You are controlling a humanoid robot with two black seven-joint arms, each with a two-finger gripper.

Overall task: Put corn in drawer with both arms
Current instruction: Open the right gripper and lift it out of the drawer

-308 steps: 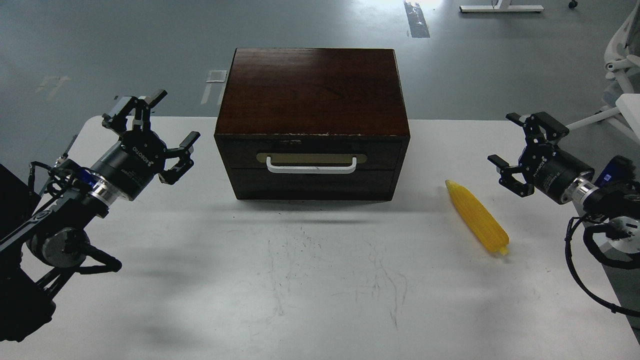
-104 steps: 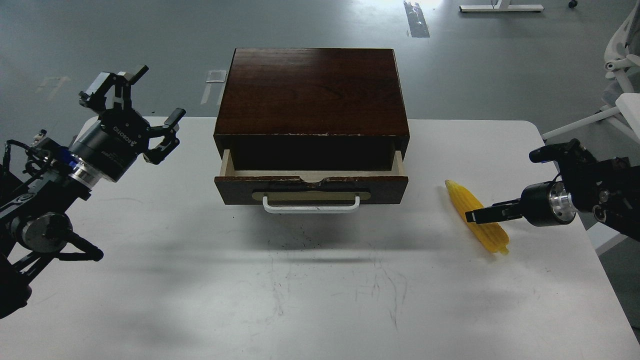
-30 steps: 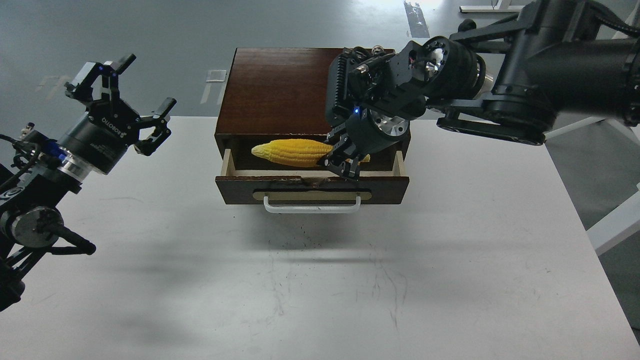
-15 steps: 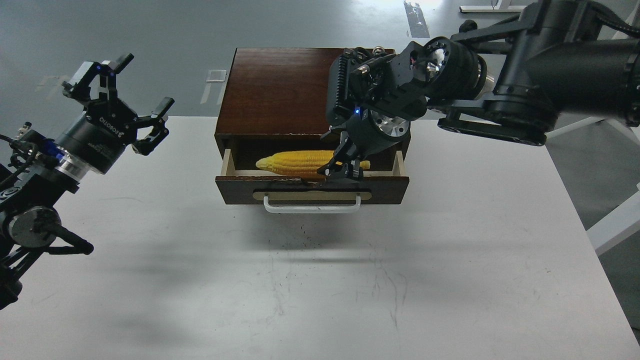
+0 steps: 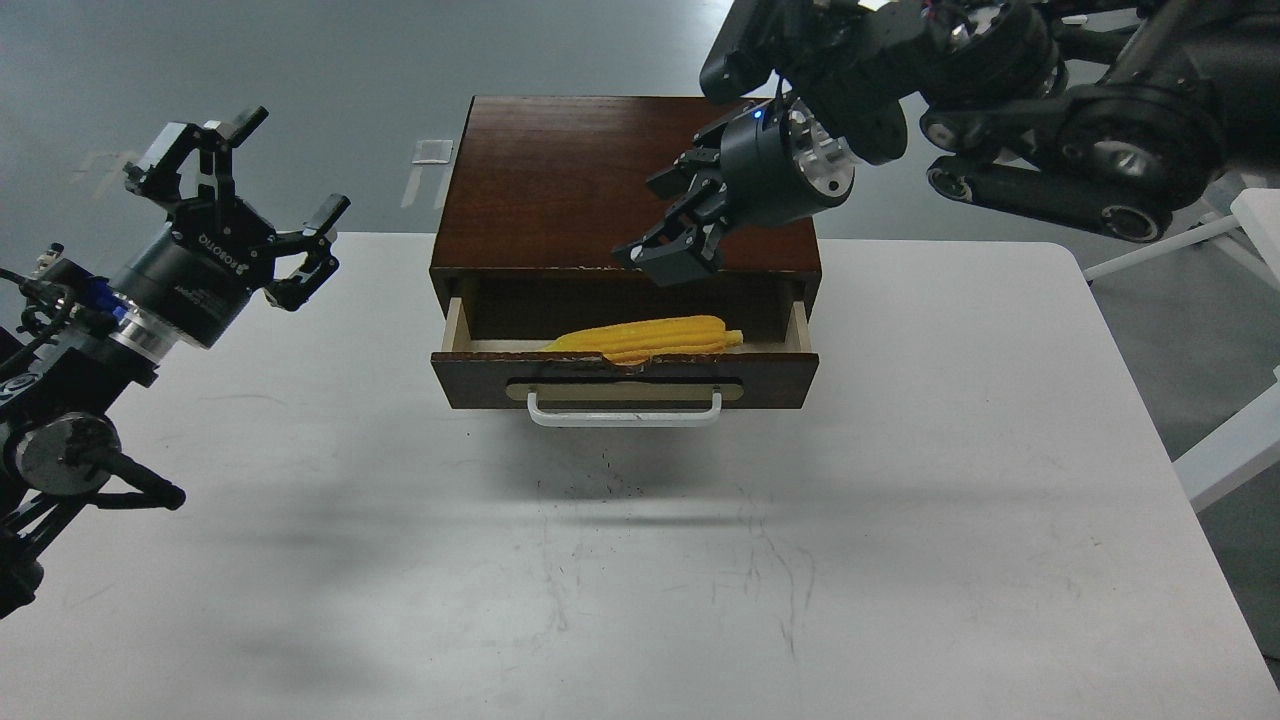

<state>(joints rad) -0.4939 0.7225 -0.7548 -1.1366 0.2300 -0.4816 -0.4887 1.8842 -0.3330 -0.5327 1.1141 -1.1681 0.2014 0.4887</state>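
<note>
The yellow corn [image 5: 650, 338] lies lengthwise inside the open drawer [image 5: 624, 378] of the dark wood box [image 5: 600, 180], partly hidden behind the drawer front with its white handle [image 5: 624, 412]. My right gripper [image 5: 672, 240] hangs open and empty above the drawer's right half, in front of the box top. My left gripper [image 5: 240, 195] is open and empty, raised at the table's left side, well clear of the box.
The white table [image 5: 640, 560] spreads in front of the box. My right arm [image 5: 1000, 90] crosses the upper right over the box's far right corner. A white chair [image 5: 1250, 200] stands off the table's right edge.
</note>
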